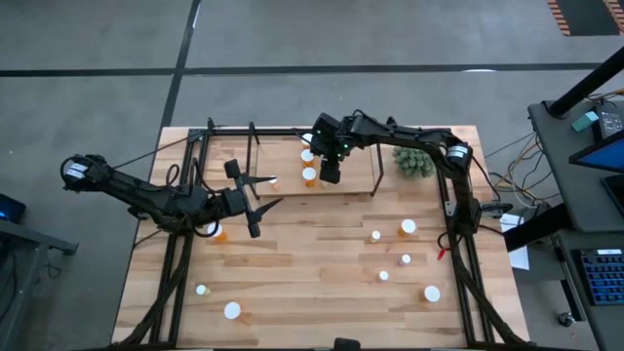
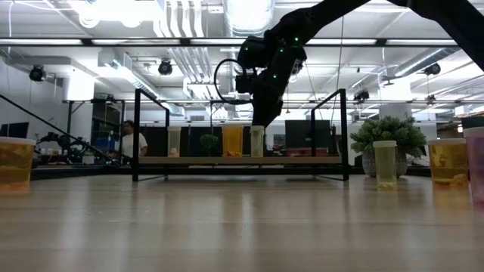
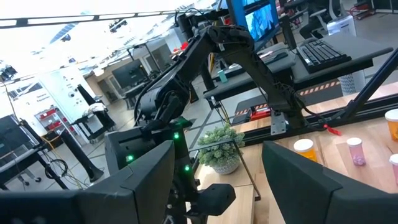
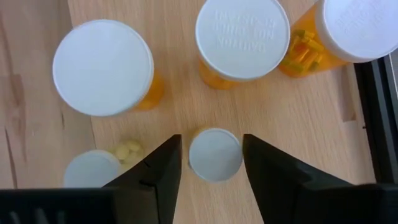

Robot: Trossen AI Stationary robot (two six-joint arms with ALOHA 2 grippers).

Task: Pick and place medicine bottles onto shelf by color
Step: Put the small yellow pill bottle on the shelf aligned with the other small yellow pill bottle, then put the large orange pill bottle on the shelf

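Observation:
The shelf (image 1: 283, 190) is a light-wood board in a black frame at the table's far middle. My right gripper (image 1: 330, 174) hangs over it, pointing down and open. Its fingers stand on either side of a small white-capped bottle (image 4: 214, 154) that rests upright on the board, with a thin gap at each side. In the low view the gripper (image 2: 259, 121) is just above that pale bottle (image 2: 257, 141). Three larger orange bottles (image 4: 103, 67) (image 4: 242, 37) (image 4: 360, 28) and another small one (image 4: 91, 169) stand near it. My left gripper (image 1: 258, 193) is open and empty at the shelf's near edge.
Loose bottles (image 1: 216, 232) stand on the table at the right (image 1: 408, 226) (image 1: 431, 292), at the near left (image 1: 232, 310) and beside my left arm. A green spiky plant (image 1: 413, 161) sits right of the shelf. The shelf's black uprights (image 2: 137, 134) (image 2: 344, 134) rise at its ends.

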